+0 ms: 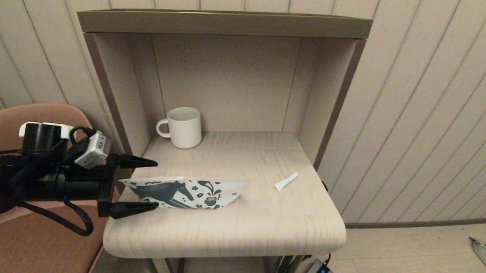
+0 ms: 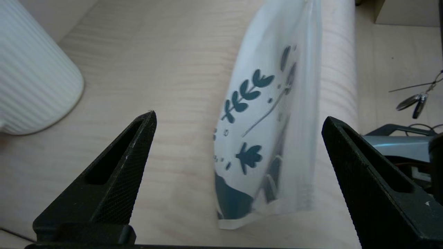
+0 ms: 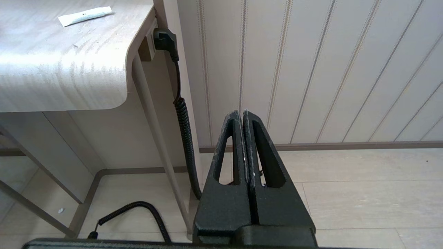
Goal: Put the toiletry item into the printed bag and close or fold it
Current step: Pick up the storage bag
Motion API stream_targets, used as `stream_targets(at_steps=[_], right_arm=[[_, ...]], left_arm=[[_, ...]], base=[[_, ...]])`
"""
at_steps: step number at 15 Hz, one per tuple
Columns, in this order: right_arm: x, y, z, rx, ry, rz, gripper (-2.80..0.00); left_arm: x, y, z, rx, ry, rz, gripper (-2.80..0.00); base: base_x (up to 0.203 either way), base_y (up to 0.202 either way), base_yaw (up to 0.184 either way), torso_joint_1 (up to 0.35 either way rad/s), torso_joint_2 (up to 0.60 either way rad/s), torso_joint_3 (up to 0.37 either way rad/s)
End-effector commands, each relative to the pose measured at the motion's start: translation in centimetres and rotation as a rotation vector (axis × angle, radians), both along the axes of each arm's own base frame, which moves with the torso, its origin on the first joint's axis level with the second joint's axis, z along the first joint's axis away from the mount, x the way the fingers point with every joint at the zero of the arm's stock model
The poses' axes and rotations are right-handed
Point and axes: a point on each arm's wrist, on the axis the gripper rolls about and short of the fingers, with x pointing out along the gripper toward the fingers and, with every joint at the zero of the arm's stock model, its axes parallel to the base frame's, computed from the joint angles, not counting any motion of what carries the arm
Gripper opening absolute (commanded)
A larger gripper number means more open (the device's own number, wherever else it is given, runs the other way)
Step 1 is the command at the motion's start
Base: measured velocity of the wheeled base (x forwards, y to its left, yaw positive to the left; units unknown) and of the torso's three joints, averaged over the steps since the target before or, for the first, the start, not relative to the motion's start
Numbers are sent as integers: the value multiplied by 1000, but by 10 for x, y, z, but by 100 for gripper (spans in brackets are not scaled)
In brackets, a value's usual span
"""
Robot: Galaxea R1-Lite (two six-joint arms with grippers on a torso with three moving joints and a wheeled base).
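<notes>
The printed bag [image 1: 186, 192] [image 2: 266, 124] stands on its lower edge on the wooden shelf top [image 1: 239, 229], horse print facing the front. My left gripper [image 1: 154, 184] [image 2: 238, 119] is open at the bag's left end, one fingertip on each side of that end, not touching it. The toiletry item [image 1: 286, 181] [image 3: 84, 16], a tiny white tube, lies flat to the right of the bag, well apart from it. My right gripper [image 3: 243, 113] is shut on nothing, parked low beside the shelf unit over the floor, out of the head view.
A white ribbed mug [image 1: 182, 127] [image 2: 33, 69] stands at the back left of the shelf top. Side walls and a top board [image 1: 224, 23] enclose the niche. A pink chair [image 1: 29, 226] sits under my left arm. A coiled black cable [image 3: 183, 128] hangs beside the shelf leg.
</notes>
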Motion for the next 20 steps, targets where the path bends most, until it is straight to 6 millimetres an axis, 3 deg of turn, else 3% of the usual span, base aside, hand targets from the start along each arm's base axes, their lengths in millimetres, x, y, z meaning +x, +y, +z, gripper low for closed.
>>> stream_targets(at_steps=[1,3,4,15,20], right_arm=[[0,0,0,0,0,1,-280],[0,0,0,0,0,1,-280],[0,0,0,0,0,1,-280],[0,0,0,0,0,1,-280],[0,0,0,0,0,1,-280]], left_arm=[[1,-2,1,-2,-10,-13,0],[0,-2,0,-1,-7,-14,0],[0,-2,0,-2,-6,-16,-280],[-8,-2,-1,-8,4,-24,-280],[-32,-9,25,-15,-16,-58,-280]], base=[[0,0,0,0,0,0],[0,0,0,0,0,0],[0,0,0,0,0,0],[0,0,0,0,0,0],[0,0,0,0,0,0]])
